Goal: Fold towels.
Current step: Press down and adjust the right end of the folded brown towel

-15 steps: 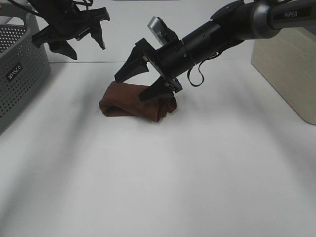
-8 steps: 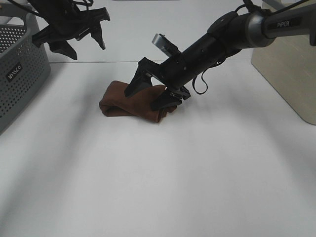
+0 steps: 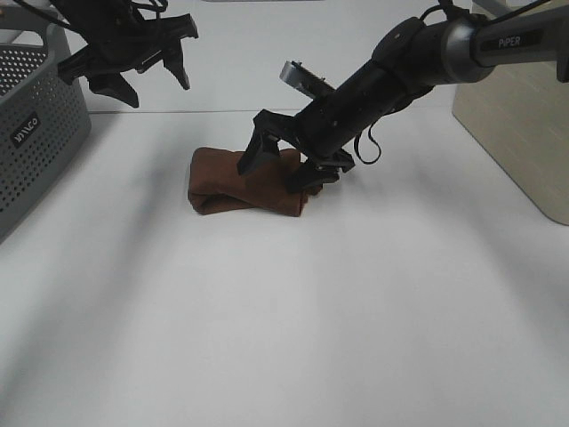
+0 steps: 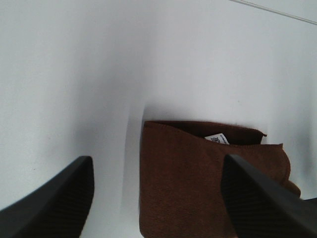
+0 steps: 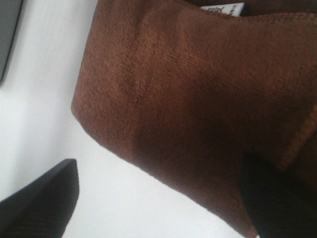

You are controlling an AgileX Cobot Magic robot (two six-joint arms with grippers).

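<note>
The dark reddish-brown towel [image 3: 227,182] lies folded into a small bundle on the white table [image 3: 293,311], left of the middle. Its white tag [image 4: 216,138] shows at one edge and also in the right wrist view [image 5: 225,9]. My right gripper [image 3: 280,169] is open and low over the towel's right end, one finger on top and one at its right side. The towel [image 5: 188,99] fills the right wrist view between the fingers. My left gripper [image 3: 147,80] is open and empty, held high at the back left, looking down on the towel [image 4: 198,173].
A grey perforated basket [image 3: 36,133] stands at the left edge. A beige box [image 3: 524,124] stands at the right edge. The table's back edge runs just behind the towel.
My right gripper has dropped down onto the towel's right end and turned more upright. The towel's left edge has shifted slightly to the right. The left arm has not moved.
</note>
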